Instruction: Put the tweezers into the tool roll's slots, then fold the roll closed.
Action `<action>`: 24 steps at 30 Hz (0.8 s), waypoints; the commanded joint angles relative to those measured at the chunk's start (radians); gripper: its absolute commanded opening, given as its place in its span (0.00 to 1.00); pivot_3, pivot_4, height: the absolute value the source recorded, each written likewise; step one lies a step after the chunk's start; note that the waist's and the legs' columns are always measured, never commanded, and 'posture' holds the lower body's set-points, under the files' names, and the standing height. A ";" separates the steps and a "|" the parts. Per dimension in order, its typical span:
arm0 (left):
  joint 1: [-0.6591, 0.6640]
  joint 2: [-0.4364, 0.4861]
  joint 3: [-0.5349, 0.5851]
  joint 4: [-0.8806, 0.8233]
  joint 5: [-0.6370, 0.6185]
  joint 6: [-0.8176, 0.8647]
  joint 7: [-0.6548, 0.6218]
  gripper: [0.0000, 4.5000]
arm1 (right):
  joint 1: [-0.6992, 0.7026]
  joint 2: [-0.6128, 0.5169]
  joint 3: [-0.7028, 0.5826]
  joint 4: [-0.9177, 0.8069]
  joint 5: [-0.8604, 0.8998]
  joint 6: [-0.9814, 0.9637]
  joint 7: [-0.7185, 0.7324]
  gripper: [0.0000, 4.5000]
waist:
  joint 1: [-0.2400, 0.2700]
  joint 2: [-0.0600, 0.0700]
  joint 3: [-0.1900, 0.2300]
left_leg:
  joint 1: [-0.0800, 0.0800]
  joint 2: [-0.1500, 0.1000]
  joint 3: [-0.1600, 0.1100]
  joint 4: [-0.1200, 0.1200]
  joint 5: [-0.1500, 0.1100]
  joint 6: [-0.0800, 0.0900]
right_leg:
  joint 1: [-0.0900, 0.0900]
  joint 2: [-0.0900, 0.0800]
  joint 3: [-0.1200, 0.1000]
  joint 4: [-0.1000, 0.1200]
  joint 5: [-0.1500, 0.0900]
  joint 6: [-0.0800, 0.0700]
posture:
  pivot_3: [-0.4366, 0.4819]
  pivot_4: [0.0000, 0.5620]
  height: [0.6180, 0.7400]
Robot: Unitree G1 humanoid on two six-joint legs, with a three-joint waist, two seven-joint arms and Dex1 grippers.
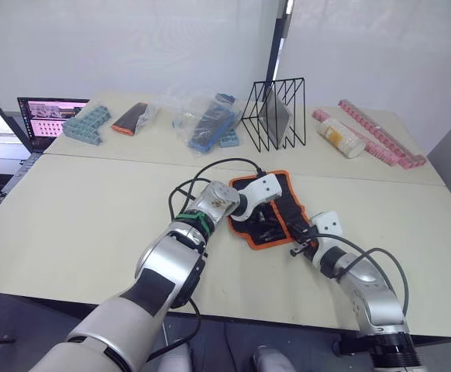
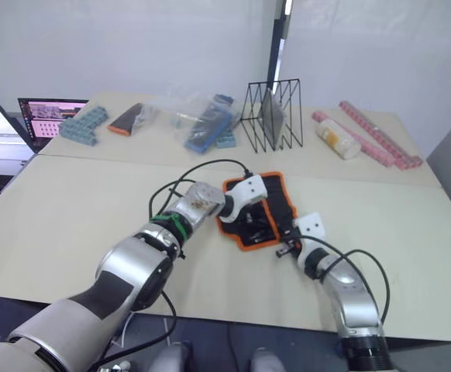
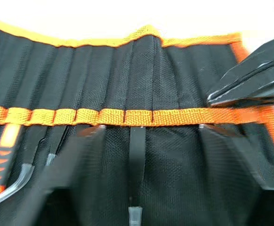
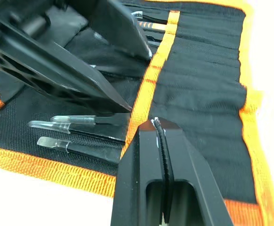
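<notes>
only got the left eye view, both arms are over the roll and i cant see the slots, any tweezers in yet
Observer: Yes. The left wrist view shows a tweezer tucked under the orange band of the tool roll, in a middle slot.
Operator: left gripper holding anything
Observer: No. The left gripper is open, its fingers on either side of that tweezer.
Operator: and the right
Observer: The right gripper is shut, its tip at the orange band; I cannot tell whether it holds anything.
</notes>
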 commanded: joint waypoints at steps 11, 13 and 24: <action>-0.032 0.221 0.122 -0.244 -0.168 0.124 -0.252 0.99 | -0.019 0.005 0.008 0.055 0.031 -0.024 0.053 0.00 | -0.004 0.002 0.001 | 0.000 0.000 0.000 0.000 0.000 0.000 | 0.000 0.000 0.000 0.001 0.000 0.000 | 0.48 0.27 0.95; -0.002 0.268 0.132 -0.308 -0.183 0.148 -0.254 0.99 | -0.031 0.001 -0.001 0.043 0.044 -0.025 0.059 0.00 | -0.007 0.003 0.001 | 0.000 0.001 0.000 0.000 0.000 0.000 | 0.000 0.000 0.000 0.001 0.000 0.000 | 0.48 0.27 0.95; 0.352 0.498 0.244 -0.830 -0.304 0.408 -0.149 0.99 | -0.062 0.006 -0.009 0.008 0.093 0.014 0.076 0.00 | 0.005 0.006 0.004 | -0.002 0.001 -0.001 0.001 0.000 0.000 | -0.001 0.000 0.000 0.003 0.000 0.000 | 0.48 0.27 0.95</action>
